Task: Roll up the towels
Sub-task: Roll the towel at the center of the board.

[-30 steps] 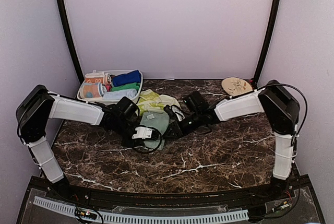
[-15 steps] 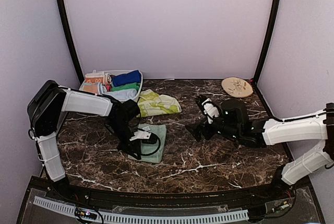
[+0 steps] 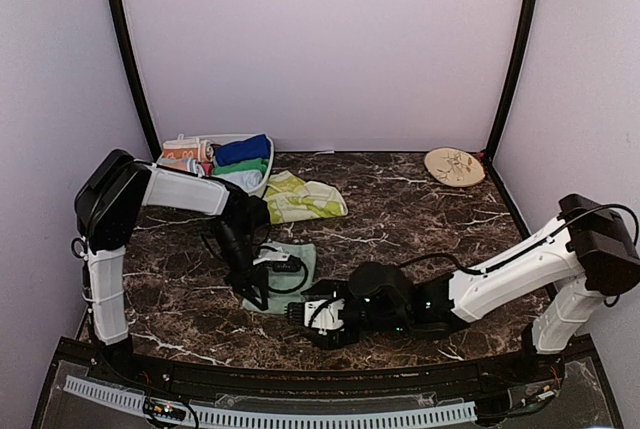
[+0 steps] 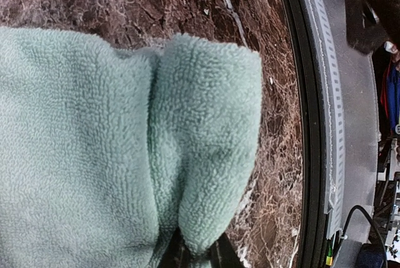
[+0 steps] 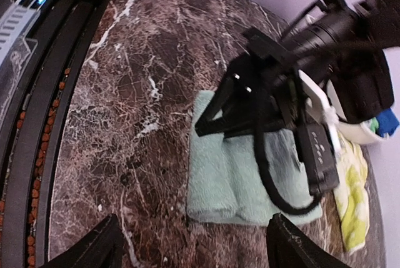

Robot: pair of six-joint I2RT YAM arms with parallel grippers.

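Note:
A pale mint green towel [image 3: 303, 261] lies flat on the marble, left of centre, with its near edge folded into a short roll [image 5: 215, 187]. My left gripper [image 3: 262, 284] is on top of it. In the left wrist view, that gripper [image 4: 199, 252] is shut, pinching the rolled fold of the towel [image 4: 206, 143]. My right gripper [image 3: 305, 311] is low at the front, just right of the towel's near corner. Seen from the right wrist, it [image 5: 194, 230] is open wide with only bare marble between its fingers [image 5: 87, 249].
A yellow-green patterned towel [image 3: 300, 199] lies crumpled behind the mint one. A white basket [image 3: 160, 181] at the back left holds rolled towels, one of them blue [image 3: 243, 149]. A beige patterned plate [image 3: 453, 165] sits back right. The table's front rail [image 5: 37, 93] is close to my right gripper.
My right arm swung from the towel out to the right, then down to the front beside the towel's near corner, with its jaws opened. My left gripper drew the towel's edge nearer.

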